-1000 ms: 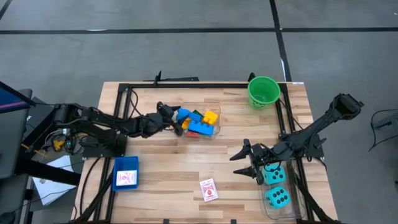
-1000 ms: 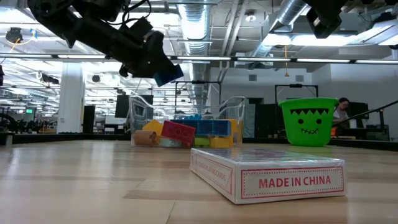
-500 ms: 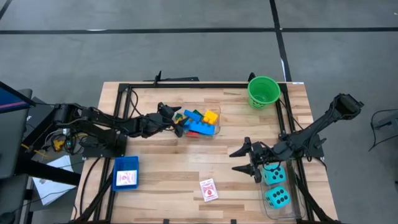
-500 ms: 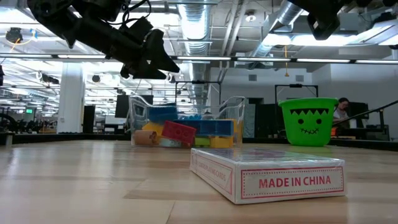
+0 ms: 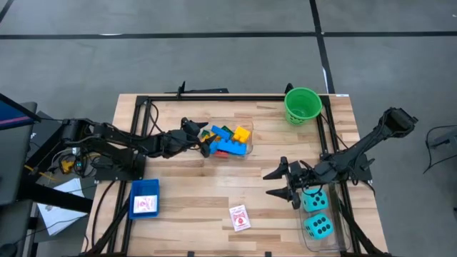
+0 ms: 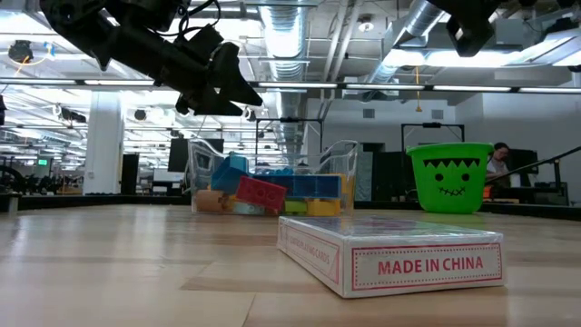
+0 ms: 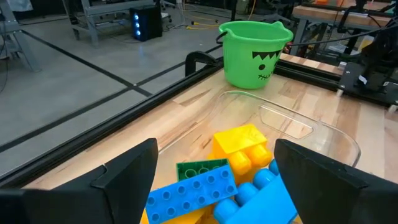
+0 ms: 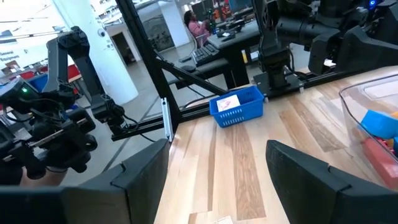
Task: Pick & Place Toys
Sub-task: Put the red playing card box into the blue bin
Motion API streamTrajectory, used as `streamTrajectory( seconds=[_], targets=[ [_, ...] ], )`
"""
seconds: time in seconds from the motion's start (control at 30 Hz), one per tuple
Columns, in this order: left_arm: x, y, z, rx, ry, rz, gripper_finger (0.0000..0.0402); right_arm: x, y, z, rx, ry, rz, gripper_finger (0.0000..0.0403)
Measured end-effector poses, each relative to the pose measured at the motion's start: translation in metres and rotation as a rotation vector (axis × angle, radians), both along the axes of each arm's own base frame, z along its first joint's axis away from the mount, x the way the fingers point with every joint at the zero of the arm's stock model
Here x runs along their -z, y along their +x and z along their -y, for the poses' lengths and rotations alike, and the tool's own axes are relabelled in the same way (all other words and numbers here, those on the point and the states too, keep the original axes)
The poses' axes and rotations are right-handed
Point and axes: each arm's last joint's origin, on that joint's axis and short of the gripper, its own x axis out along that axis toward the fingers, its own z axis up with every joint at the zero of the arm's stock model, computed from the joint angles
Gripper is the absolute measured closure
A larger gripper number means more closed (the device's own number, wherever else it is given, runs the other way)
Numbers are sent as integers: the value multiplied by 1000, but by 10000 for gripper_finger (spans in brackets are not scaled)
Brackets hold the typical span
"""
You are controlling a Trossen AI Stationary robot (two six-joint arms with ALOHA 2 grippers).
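With the left gripper hanging open and empty over the clear tub of bricks, and the right gripper open near the card pack, a careless descent may clip the tub's rim and scatter bricks across the table.

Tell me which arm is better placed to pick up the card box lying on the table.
The right: its open end effector hovers nearer the card box; the left end effector is over the brick tub.
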Motion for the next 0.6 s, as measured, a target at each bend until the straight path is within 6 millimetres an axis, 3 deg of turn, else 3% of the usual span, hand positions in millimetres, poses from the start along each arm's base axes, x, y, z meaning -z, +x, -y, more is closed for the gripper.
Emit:
streamTrajectory(
  seconds=[0.17, 0.37, 0.6],
  targets=[
    [-3, 3, 3, 113, -29, 44, 82, 1, 1, -1, -5, 1, 2, 143],
    [-11, 8, 13, 436, -137, 153, 82, 6, 5, -1, -3, -32, -14, 143],
    [-19, 7, 58, 849, -223, 219, 82, 9, 12, 0, -36, -6, -4, 143]
  ],
)
